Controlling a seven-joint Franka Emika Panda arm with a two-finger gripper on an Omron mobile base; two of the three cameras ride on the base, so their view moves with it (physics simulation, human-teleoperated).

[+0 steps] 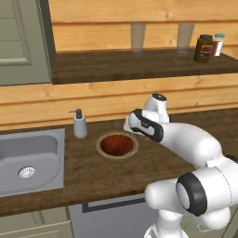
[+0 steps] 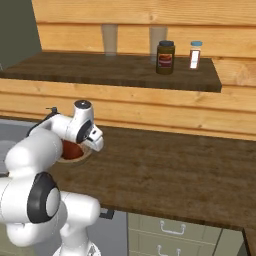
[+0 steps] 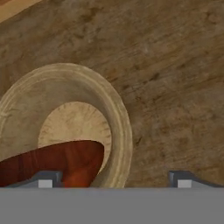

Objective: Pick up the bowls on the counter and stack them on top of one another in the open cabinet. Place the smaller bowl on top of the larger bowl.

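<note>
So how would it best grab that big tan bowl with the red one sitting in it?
Probably by the thick rim of the larger bowl, coming straight down from above. It sits upright and flat on the counter, too wide to span, so one finger would go inside the wall and one outside. The smaller bowl lies tipped to one side, so the rim's side nearest the open gripper looks easiest.

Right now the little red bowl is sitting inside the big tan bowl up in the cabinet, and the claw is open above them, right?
Not quite. The little red bowl does sit inside the big tan bowl, and the claw is open above them, but they are on the counter beside the soap bottle, not up in the cabinet. The left base view shows it.
</note>
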